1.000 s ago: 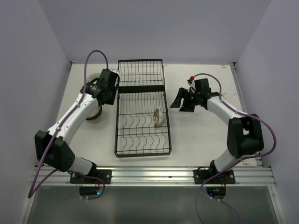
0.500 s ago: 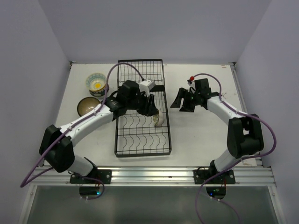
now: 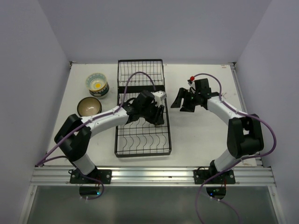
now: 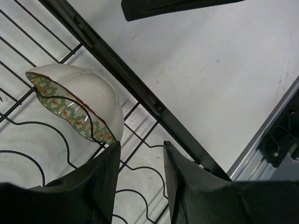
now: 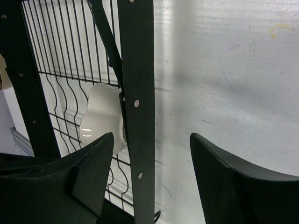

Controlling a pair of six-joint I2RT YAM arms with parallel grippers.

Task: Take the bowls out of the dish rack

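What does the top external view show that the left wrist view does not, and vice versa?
Top external only: a patterned bowl and a brown bowl on the table left of the dish rack, and the right arm's fingers. Left wrist only: the green-and-orange rim of the white bowl standing on edge in the rack. Both: the dish rack and the left arm's fingers.

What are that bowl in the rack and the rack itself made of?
The bowl looks like glazed ceramic: glossy white outside, painted green-and-orange band inside its wavy rim. The dish rack seems thin metal wire with a matte black coating.
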